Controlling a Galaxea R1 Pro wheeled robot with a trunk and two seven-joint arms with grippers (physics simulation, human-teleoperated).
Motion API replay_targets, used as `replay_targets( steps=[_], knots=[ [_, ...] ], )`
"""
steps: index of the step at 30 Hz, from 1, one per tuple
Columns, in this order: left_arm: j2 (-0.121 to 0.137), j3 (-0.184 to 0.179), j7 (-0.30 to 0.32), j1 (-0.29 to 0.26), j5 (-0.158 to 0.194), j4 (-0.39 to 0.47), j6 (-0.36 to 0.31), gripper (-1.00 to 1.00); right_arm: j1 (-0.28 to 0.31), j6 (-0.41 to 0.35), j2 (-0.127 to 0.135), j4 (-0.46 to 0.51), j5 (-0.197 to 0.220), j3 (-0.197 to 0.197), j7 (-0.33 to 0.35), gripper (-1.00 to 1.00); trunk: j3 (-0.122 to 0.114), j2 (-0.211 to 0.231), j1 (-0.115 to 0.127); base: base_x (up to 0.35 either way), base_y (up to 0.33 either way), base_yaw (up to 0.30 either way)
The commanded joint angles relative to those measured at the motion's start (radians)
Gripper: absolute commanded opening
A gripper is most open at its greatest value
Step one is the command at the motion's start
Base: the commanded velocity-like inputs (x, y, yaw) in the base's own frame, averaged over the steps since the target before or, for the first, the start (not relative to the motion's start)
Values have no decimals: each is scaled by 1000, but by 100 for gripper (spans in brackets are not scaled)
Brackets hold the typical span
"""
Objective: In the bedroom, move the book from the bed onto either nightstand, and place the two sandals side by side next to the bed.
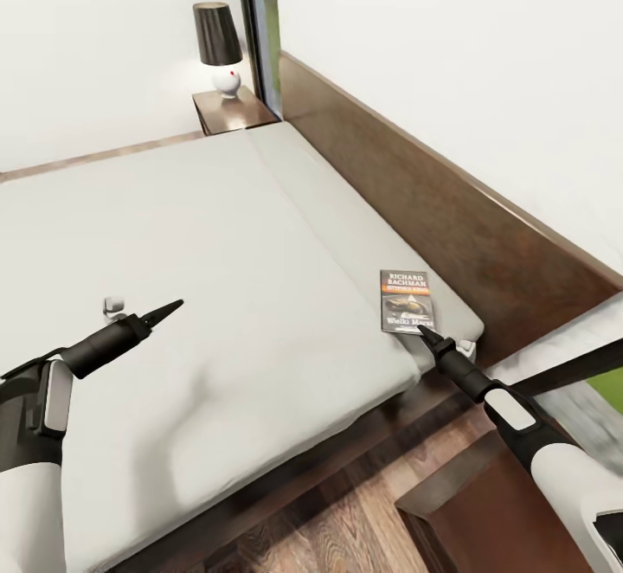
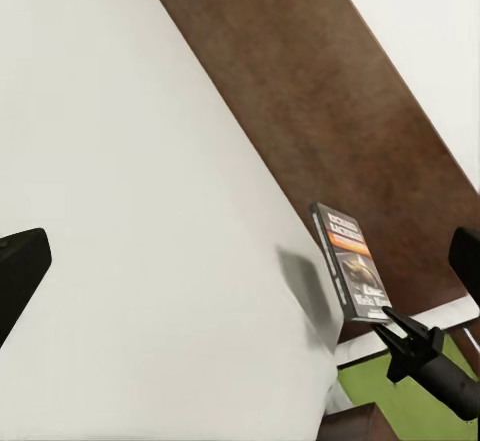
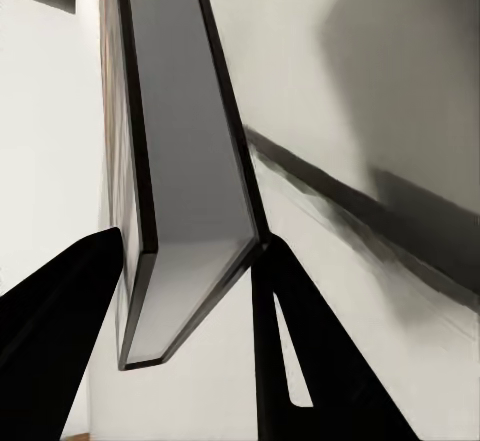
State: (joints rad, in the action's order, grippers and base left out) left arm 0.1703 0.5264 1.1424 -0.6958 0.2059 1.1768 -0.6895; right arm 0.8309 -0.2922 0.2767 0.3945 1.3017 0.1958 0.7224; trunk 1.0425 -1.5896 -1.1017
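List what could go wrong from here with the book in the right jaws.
1. The right gripper pinches the book only at its near edge, so it may pivot or slip out while carried.
2. The nightstand with the lamp stands at the far end of the bed; a long carry could shake a thin grip loose.
3. Setting down close to the lamp risks knocking it.

white walls [image 1: 450,45], wood-plank floor [image 1: 346,521]

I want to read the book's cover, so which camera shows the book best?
The head view: the book faces the camera, title readable. The left wrist view shows it slanted; the right wrist view shows just its edge.
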Motion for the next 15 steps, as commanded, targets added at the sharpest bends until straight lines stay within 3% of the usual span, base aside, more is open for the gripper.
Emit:
replay_targets(
  steps=[1,12,15],
  knots=[
    [0,1,2,-1,3,-1,-8,100,1,-7,1,0,11,4,2,-100,-3,7,4,0,0,67],
    [-3,-2,0,-1,1,-12,-7,100,1,-7,-1,0,11,5,1,-100,-37,84,46,0,0,11],
    [-3,-2,-1,-1,0,-32,-6,100,1,-7,-27,1,11,4,1,-100,-47,105,58,0,0,0]
  ],
)
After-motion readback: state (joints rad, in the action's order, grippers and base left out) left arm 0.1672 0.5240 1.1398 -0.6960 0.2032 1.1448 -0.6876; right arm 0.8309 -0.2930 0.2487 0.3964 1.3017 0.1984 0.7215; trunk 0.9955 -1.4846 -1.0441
